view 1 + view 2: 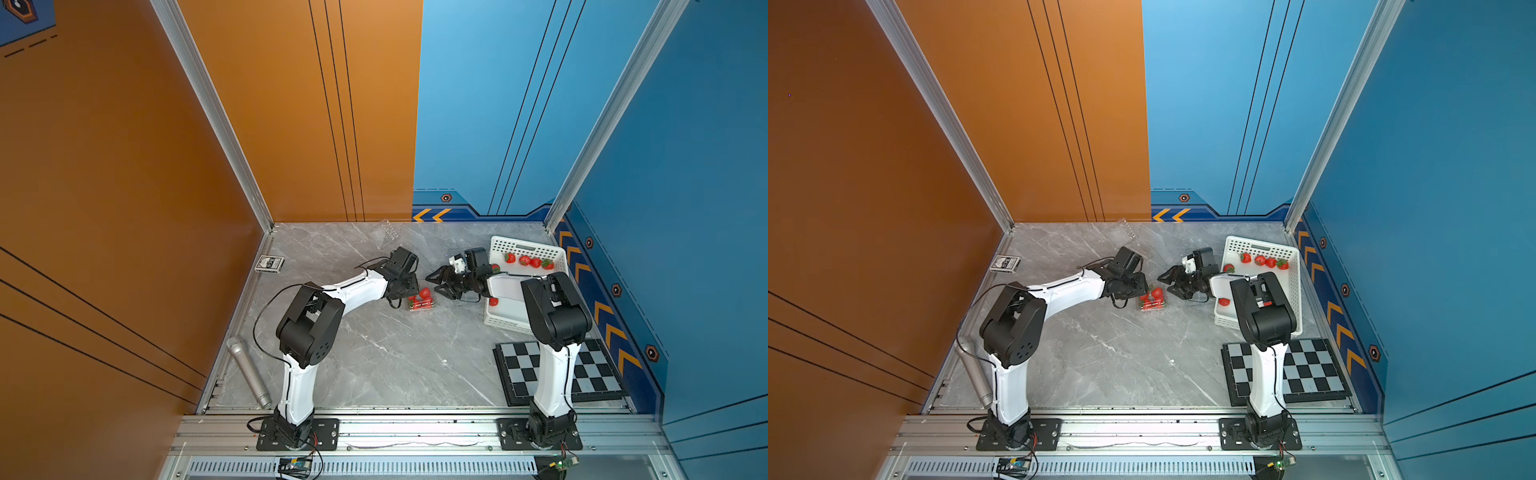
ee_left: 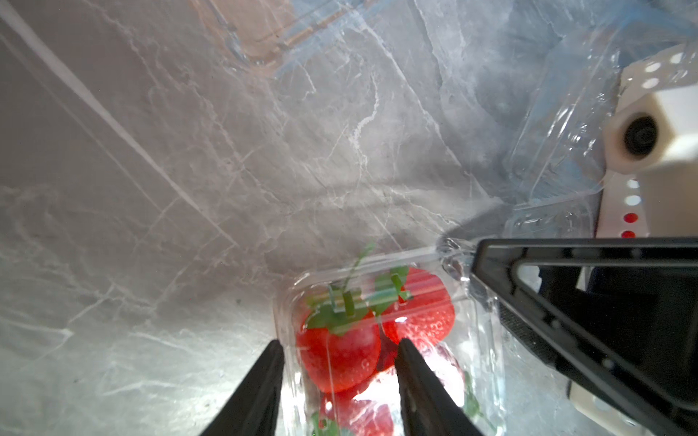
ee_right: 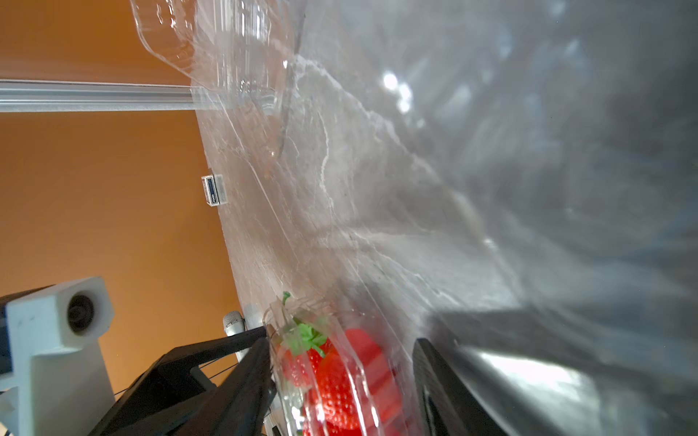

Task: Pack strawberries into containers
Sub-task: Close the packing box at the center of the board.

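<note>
Strawberries, at least three, sit in a clear container under the left fingers. These stand apart, one just outside the container's wall and one over the fruit; whether they press on it cannot be told. The right fingers are spread too, straddling the same container from the opposite side, one touching its rim. Clear plastic fills much of both wrist views, seemingly the lid, not yet snapped down. This container lies mid-worktop, toward the far edge. By the right edge, the white basket holds about six loose berries. An empty container lies at the far edge. Roughly one box looks filled; closing it and packing the rest remain.
</note>
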